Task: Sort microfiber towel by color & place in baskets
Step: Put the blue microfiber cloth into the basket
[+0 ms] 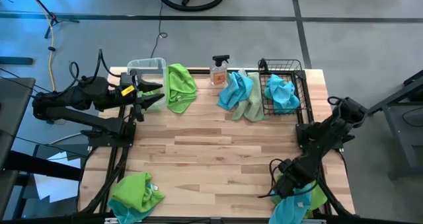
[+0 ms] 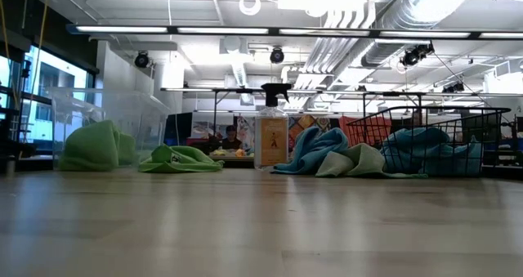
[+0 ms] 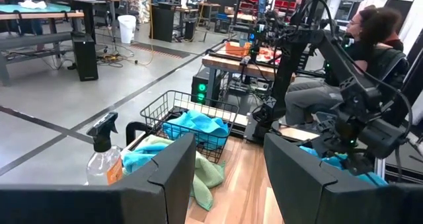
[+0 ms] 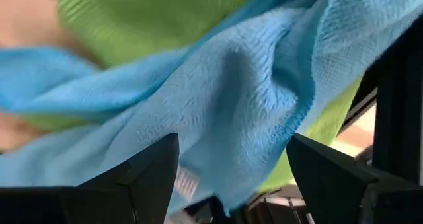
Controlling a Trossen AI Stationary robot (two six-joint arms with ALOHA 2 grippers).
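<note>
Lime green and sky blue fuzzy microfiber towels lay in several heaps on the pale wood-plank surface (image 1: 218, 151). One lime green towel (image 1: 180, 86) lay crumpled at the far edge, just beside the clear plastic tub (image 1: 147, 68) at the far left corner; in the low view more green cloth showed at the tub, but whether inside or in front could not be told. A heap of sky blue towels (image 1: 232, 90) with a pale green towel (image 1: 253, 105) lay along the far edge, touching the black wire-mesh basket (image 1: 297, 75) at the far right corner. A sky blue towel (image 1: 281, 94) sat inside that basket. A clear spray bottle with black trigger and orange label (image 1: 219, 71) stood upright at the far edge, between the green towel and the blue heap. A mixed green and blue pile (image 1: 135, 196) lay at the near left corner. Another blue and green pile (image 1: 295, 203) lay at the near right corner.

Right end effector (image 4: 231, 168) hung directly over that near right pile, fingers apart, blue cloth between and beyond them; contact could not be told. Left end effector (image 3: 228, 168) was held at the far left corner beside the tub, fingers apart, nothing between them.

A seated person (image 3: 370, 45) showed beyond the surface in the left wrist view.
</note>
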